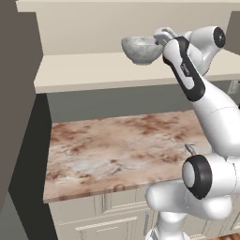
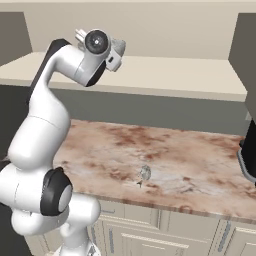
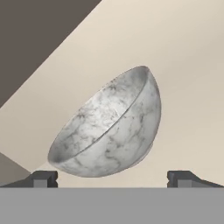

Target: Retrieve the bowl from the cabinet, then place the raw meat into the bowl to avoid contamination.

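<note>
As the arm reached up to the shelf, the scene read from left to right as follows.

Cabinet (image 1: 117, 77): its beige shelf ran across the left base view above the marble counter (image 1: 117, 150); panelled doors were in view below the counter.

Bowl (image 1: 140, 49): it sat on the shelf, upright in the left base view, just left of the gripper (image 1: 161, 40). In the hand view the bowl (image 3: 109, 127) looked tilted, which was judged to be the roll of the camera and not a lean of the bowl.

Hand state: the two fingertips (image 3: 43, 178) stood wide apart at the bottom corners of the hand view, with the bowl ahead of the gap and not yet between them; nothing was held.

Step in hand: judged to be the approach for the grasp, with the bowl not yet taken out.

Doing it well: a rim pinch looked the likeliest hold, one finger inside the wall and one outside, so the hand would need to advance until the near rim lay between the tips before closing. The bowl's rounded underside could let it slide or rock if nudged first.

Left base view alone: bowl and hand side by side on the shelf.

Right base view alone: a small greyish object (image 2: 144, 173) on the counter, too small to name, and a dark object (image 2: 248, 150) at the right edge; there the arm's wrist (image 2: 97, 42) hid the bowl.

Hand view alone: the spacing of the fingertips and the bowl's hollow.
</note>
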